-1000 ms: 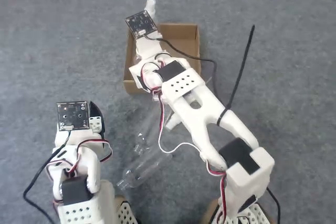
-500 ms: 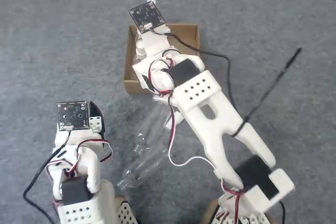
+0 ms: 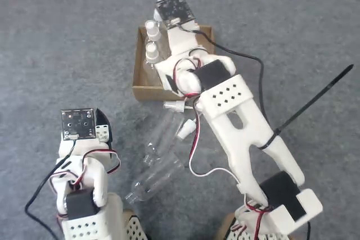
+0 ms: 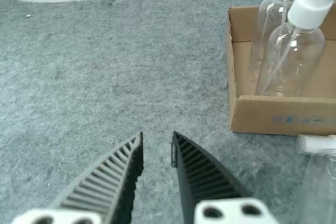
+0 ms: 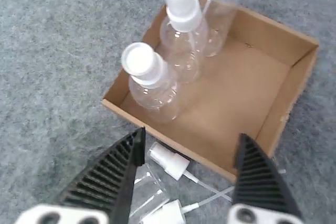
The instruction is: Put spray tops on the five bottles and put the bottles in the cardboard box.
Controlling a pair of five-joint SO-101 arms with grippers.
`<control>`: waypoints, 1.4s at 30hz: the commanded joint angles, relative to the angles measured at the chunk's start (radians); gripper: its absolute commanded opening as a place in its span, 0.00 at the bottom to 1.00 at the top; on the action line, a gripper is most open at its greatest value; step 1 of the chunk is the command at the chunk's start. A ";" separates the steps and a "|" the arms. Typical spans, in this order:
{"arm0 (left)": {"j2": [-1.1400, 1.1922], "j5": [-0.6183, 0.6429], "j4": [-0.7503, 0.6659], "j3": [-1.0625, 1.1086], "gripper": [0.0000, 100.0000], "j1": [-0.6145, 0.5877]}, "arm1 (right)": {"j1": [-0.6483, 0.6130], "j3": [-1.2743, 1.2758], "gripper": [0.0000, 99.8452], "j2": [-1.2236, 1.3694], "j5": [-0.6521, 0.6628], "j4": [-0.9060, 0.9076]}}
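**Three bottles capped and boxed, two lying loose on the carpet**

So the right gripper (image 5: 191, 136) hangs up above the cardboard box (image 5: 273, 32). Its fingers are spread wide and there's nothing between them. Down in the box, three bottles stand upright in a row along the side wall nearer the left arm, all with spray tops on. The nearest capped bottle (image 5: 155, 93) is by the front wall, then comes the middle capped bottle (image 5: 181, 45), then the far capped bottle (image 5: 220, 9) up by the back corner. They're packed close, but I can't say for sure whether they touch. The other half of the box floor is plain cardboard right across to the opposite wall.

Just outside the front wall lies one loose spray top (image 5: 168, 163). Its tube runs roughly along the wall, and in the right wrist view it shows between the two fingers, lower down on the carpet (image 3: 67, 43). A second loose spray top (image 3: 186, 129) lies a bit further out, just beside the first loose bottle (image 3: 157, 139). The second loose bottle (image 3: 151, 181) lies closer to the arm bases. Both are on their sides, bare-necked, between the two arms.

The left gripper (image 4: 157, 137) sits low over the carpet, well apart from the box. Its fingers are only a narrow slit apart and it's holding nothing. From there it's grey carpet all the way to the box's front corner. A black cable (image 3: 247, 63) off the right arm loops past the box on the right arm's side.
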 commanded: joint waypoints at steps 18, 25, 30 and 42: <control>-0.012 0.005 -0.035 -0.013 0.09 -0.049 | 0.019 -0.066 0.07 -0.283 0.103 0.295; -0.012 0.006 -0.035 -0.015 0.09 -0.069 | 0.008 -0.066 0.07 -0.286 0.103 0.394; -0.012 0.049 -0.037 -0.021 0.09 -0.086 | -0.056 -0.048 0.07 -0.282 0.101 0.417; -0.012 0.049 -0.037 -0.021 0.09 -0.086 | -0.137 0.218 0.26 -0.282 -0.152 0.186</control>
